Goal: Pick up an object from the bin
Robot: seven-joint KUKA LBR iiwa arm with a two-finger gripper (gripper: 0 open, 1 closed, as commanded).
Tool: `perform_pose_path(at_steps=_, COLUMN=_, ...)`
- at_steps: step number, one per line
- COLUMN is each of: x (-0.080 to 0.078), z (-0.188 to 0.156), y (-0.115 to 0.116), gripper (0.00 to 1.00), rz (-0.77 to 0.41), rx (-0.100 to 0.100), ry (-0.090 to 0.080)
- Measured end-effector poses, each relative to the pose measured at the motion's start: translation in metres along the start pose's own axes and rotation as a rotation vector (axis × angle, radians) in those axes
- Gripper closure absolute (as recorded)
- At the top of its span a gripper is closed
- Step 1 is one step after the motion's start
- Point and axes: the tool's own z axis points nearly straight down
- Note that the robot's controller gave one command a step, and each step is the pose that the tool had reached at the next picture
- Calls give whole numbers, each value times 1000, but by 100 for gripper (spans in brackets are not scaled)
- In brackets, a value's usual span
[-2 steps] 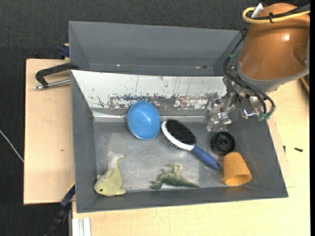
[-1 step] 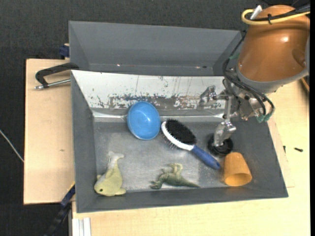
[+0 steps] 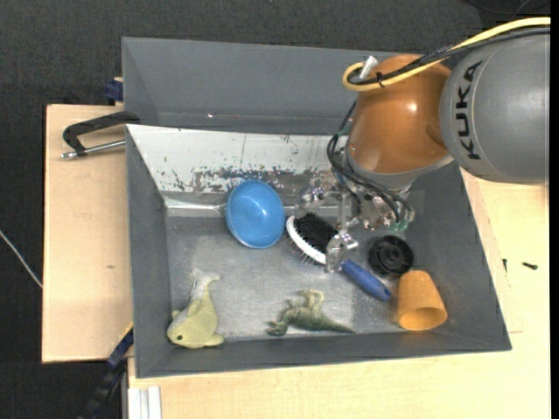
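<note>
Hovering our gripper (image 3: pixel 341 244) over the hairbrush (image 3: pixel 309 233), blue handle pointing near-right. We can't tell if it's clenched.

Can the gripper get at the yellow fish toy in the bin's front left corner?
Probably yes. The yellow fish toy lies alone, nothing over it, though the bin wall stands close. The gripper is across the bin, by the black brush.

Your arm (image 3: pixel 511 103) partly beyond the right edge; neck of the black brush (image 3: pixel 307 232) out of sight beneath your gripper (image 3: pixel 342 244).
</note>
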Motion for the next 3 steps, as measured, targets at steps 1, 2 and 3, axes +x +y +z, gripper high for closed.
perform_pose_path(at_steps=1, x=-4, z=87, y=-27, gripper=0, rz=-35, rx=6, ry=-14)
perform_pose_path(at_steps=2, x=-7, z=82, y=-27, gripper=100, rz=-35, rx=8, ry=-24)
perform_pose_path(at_steps=3, x=-5, z=-45, y=-48, gripper=100, rz=-64, rx=9, ry=-18)
